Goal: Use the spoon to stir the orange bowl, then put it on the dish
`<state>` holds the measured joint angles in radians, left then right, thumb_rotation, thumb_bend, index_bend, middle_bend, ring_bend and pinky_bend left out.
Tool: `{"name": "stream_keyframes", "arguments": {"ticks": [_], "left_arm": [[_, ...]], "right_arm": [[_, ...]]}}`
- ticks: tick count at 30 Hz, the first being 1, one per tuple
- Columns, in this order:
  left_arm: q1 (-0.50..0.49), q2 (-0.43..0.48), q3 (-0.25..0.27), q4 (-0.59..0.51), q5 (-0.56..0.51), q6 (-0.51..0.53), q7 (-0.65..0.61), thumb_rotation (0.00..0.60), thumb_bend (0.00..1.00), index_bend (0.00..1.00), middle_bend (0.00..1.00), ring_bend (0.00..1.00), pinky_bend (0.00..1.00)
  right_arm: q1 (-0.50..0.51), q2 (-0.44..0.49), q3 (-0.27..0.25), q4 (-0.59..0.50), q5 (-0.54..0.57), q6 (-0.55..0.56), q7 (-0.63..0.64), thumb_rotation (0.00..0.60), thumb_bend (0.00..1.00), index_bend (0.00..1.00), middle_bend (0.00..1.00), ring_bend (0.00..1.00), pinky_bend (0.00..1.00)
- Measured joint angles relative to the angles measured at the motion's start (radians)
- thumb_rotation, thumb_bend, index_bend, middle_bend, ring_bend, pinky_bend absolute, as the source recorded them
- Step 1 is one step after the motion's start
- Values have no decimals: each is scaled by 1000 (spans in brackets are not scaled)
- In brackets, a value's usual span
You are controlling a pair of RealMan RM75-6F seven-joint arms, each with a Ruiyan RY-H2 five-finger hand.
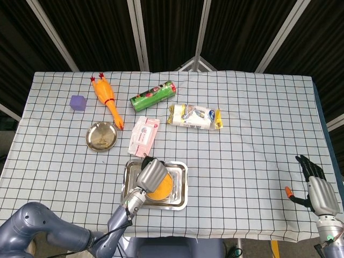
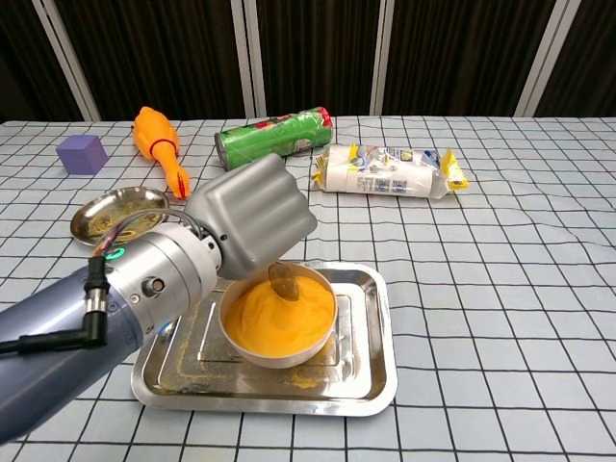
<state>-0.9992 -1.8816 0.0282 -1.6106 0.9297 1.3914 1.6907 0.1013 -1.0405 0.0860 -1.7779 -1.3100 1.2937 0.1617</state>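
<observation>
Leftmost, a purple cube (image 2: 81, 153) and a rubber chicken (image 2: 160, 142) lie well beyond the steel tray (image 2: 371, 371), toward the far-left part of the counter (image 2: 500, 289). Nearer the tray, just off its far-left corner, sits the small round dish (image 2: 115, 207), bare metal with a few yellow specks.

Left hand (image 2: 253, 223) hangs over the tray's left half, fingers curled tight round the spoon (image 2: 283, 281) handle; the handle itself is hidden inside the fist. Spoon bowl shows just below the hand, tipped down at the far rim of the orange bowl (image 2: 279, 318), touching or barely above the yellow contents; cannot tell which. Orange bowl stands inside the tray, about centre.

Behind the tray: a pink packet (image 1: 144, 135), a green can (image 2: 274, 138) on its side, then a white snack bag (image 2: 387, 170) further right.

Far right of the tray, over the counter near its right edge, the right hand (image 1: 315, 188) is raised, fingers spread, holding nothing.

Judgement: stirring step in hand, dish step not yet done. Next move calls for more stirring in the bowl, then lifting the spoon clear of the rim, carrying it left and back to the dish, and keeping it level against drips.
</observation>
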Motion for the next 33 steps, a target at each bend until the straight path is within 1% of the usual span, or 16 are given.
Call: {"name": "stream_keyframes", "arguments": {"ticks": [12, 22, 33], "left_arm": [[31, 22, 17, -60, 15, -12, -12, 600, 737, 860, 1000, 995, 976], [48, 56, 23, -124, 49, -10, -22, 600, 737, 860, 1000, 995, 976], [60, 101, 1, -160, 51, 3, -24, 600, 737, 859, 1000, 995, 976]], "right_arm": [[0, 0, 1, -2, 3, 0, -1, 600, 397, 0, 0, 0, 0], [0, 1, 1, -4, 4, 0, -3, 600, 397, 0, 0, 0, 0], [0, 0, 1, -4, 5, 0, -3, 600, 397, 0, 0, 0, 0]]}}
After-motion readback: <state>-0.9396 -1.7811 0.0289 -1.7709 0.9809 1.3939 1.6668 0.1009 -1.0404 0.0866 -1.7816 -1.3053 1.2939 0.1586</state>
